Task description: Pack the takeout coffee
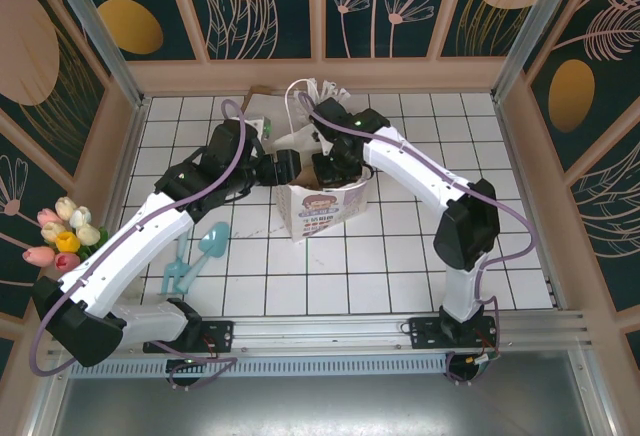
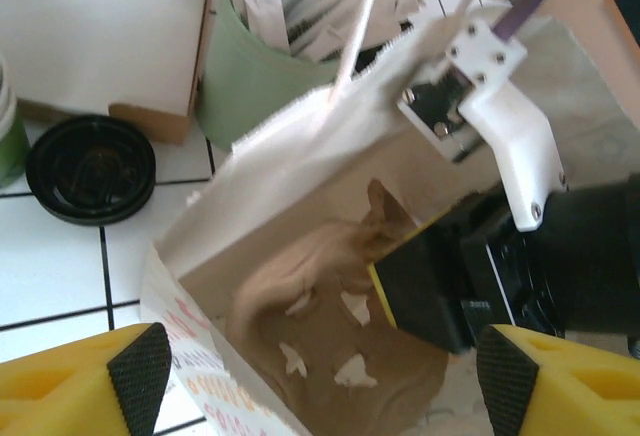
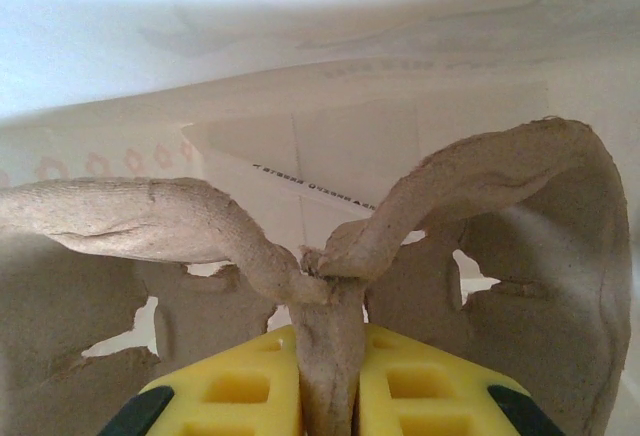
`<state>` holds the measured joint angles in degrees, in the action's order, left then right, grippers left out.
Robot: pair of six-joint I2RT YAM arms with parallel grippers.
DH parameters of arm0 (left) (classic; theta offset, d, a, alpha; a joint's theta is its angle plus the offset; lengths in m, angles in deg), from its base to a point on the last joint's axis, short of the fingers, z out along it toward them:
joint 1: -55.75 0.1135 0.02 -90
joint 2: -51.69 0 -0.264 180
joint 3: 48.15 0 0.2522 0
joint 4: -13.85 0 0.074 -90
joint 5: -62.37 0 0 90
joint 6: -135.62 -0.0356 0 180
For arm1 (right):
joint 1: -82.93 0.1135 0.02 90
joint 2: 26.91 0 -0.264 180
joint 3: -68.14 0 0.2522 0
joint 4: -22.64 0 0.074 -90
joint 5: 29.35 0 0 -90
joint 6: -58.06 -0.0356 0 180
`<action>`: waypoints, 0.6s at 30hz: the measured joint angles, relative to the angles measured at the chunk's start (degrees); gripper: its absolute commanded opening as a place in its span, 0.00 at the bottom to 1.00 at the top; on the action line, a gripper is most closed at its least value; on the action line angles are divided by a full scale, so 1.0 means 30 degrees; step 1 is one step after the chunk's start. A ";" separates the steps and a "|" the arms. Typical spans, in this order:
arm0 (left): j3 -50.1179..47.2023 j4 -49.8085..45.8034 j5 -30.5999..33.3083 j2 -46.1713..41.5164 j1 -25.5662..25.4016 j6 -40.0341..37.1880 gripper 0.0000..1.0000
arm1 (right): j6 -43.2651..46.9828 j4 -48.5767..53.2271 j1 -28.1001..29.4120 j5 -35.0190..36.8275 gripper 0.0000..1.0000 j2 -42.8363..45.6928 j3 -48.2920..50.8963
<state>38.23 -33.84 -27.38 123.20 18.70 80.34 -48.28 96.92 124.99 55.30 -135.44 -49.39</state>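
2 arms meet over the tiled worktop point(image 1: 400, 256) at the paper bag point(image 1: 325, 211), which stands open at its middle. Inside sits the pulp cup carrier point(image 3: 480, 186), its centre rib pinched tight in the right tool point(image 3: 330, 396), likely to hold it level so a cup can seat. The left tool point(image 2: 325, 386) hovers over the bag mouth, fingers wide, carrying nothing. The takeout coffee point(image 2: 90, 168) waits outside on the tiles, near the pale green cup of sticks point(image 2: 250, 76); 1 black lid shows, no cup beneath it.
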 measured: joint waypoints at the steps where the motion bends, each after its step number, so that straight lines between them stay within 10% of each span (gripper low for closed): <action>1: -0.0058 -0.0066 -0.0073 0.0000 0.0000 0.0102 0.63 | 0.0029 -0.0015 0.0015 0.0051 0.16 -0.0058 -0.0029; 7: -0.0466 -0.0160 -0.0044 0.0087 0.0000 0.0408 0.38 | 0.0488 0.0058 0.0138 0.0386 0.16 -0.0124 -0.0036; 18: -0.0466 -0.0029 0.0576 0.0233 0.0000 0.0029 0.30 | 0.0867 0.0219 0.0211 0.0860 0.17 -0.0692 -0.0007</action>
<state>36.83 -33.93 -25.65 123.90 18.70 80.42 -45.68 97.57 125.63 57.88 -137.52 -49.41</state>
